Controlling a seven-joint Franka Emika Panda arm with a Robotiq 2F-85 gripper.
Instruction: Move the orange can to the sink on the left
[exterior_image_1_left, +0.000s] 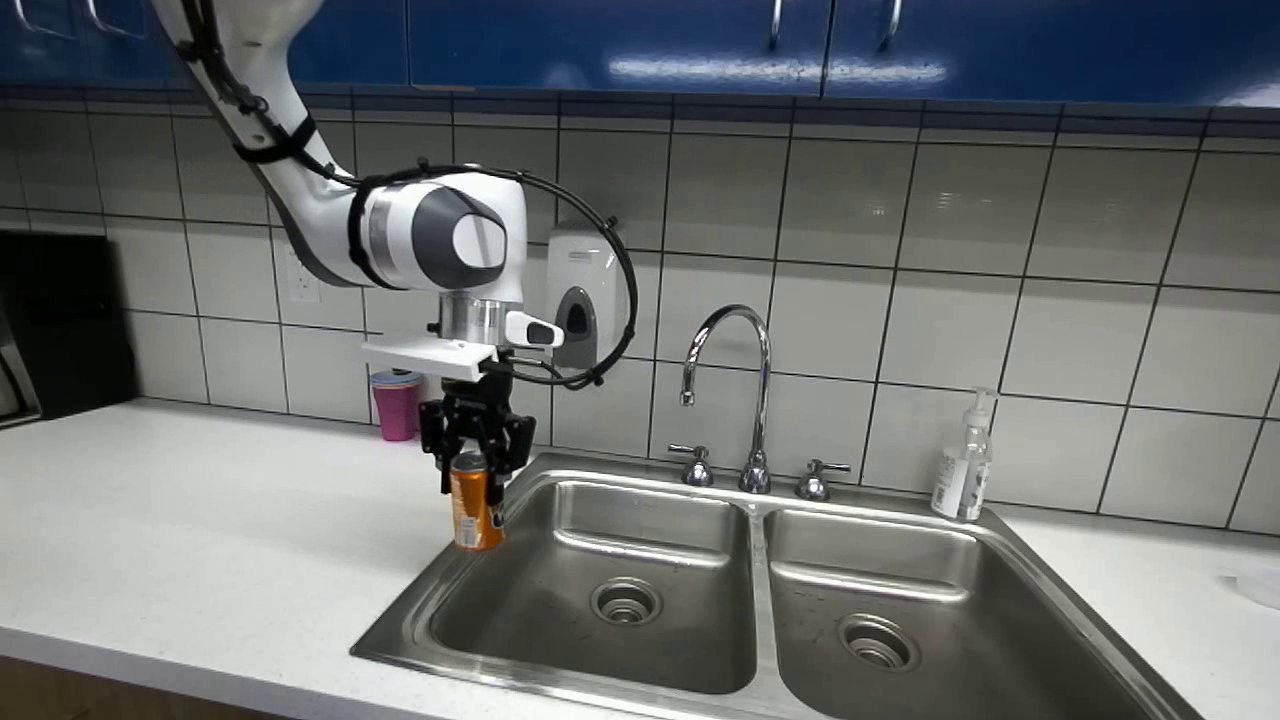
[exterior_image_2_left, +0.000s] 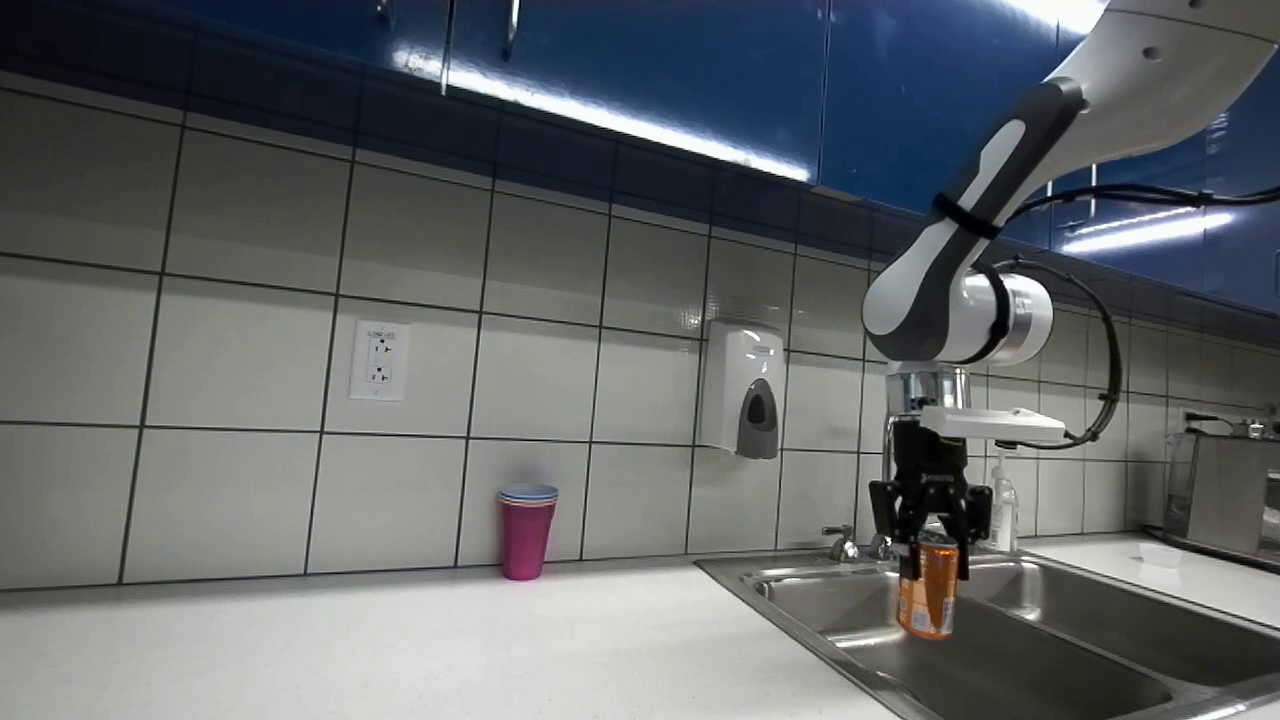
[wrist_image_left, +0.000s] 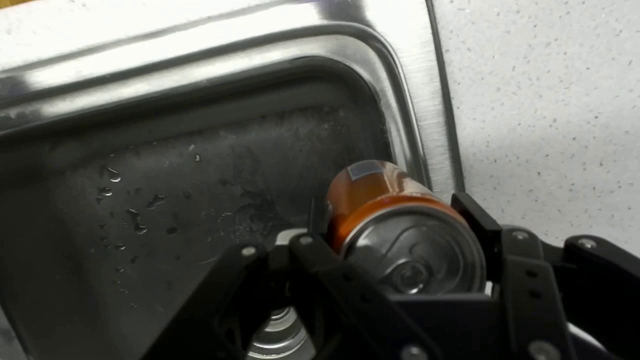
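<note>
The orange can (exterior_image_1_left: 476, 518) with a silver lid is held nearly upright in the air; it also shows in an exterior view (exterior_image_2_left: 927, 605) and in the wrist view (wrist_image_left: 370, 187). My black gripper (exterior_image_1_left: 470, 490) is shut on the can near its top, one finger on each side, as the wrist view shows (wrist_image_left: 395, 215). The steel sink (exterior_image_1_left: 400, 625) has two basins. The can hangs over the outer edge of the left basin (exterior_image_1_left: 540, 620), beside the white counter. In the wrist view, the fingers hide part of the lid and the lower basin.
A chrome faucet (exterior_image_1_left: 762, 400) with two handles stands behind the sink. A clear pump bottle (exterior_image_1_left: 964, 465) stands at the sink's back right. Pink stacked cups (exterior_image_2_left: 526, 540) stand on the counter by the wall. A soap dispenser (exterior_image_2_left: 745, 390) hangs on the tiles. A divider (exterior_image_1_left: 762, 600) separates the basins.
</note>
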